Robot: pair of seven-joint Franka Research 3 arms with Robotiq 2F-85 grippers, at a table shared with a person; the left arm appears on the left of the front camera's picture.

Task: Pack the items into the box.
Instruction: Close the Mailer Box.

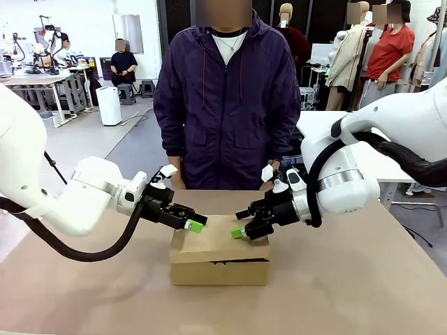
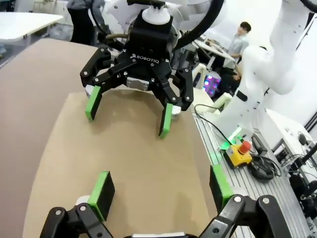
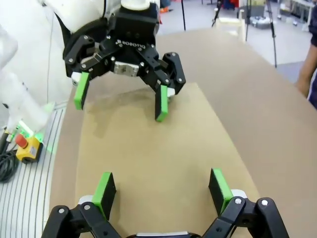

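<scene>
A small brown cardboard box [image 1: 219,258] is seen near the middle of the brown table [image 1: 363,286], its flap lid lying shut over the top, with a thin dark gap showing along the front edge beneath the flap. The left gripper [image 1: 192,219] is held over the box's left end with its green-padded fingers spread apart and nothing between them; the right gripper [image 1: 242,225] is held over the right end, likewise spread wide and empty. The two grippers face each other across the lid. In the left wrist view the flat lid is seen under the left arm's own fingers [image 2: 102,192], with the opposite gripper hovering at the far end; the same arrangement is mirrored in the right wrist view. A person in a dark purple jacket [image 1: 227,105] is standing at the far side of the table, just behind the box.
</scene>
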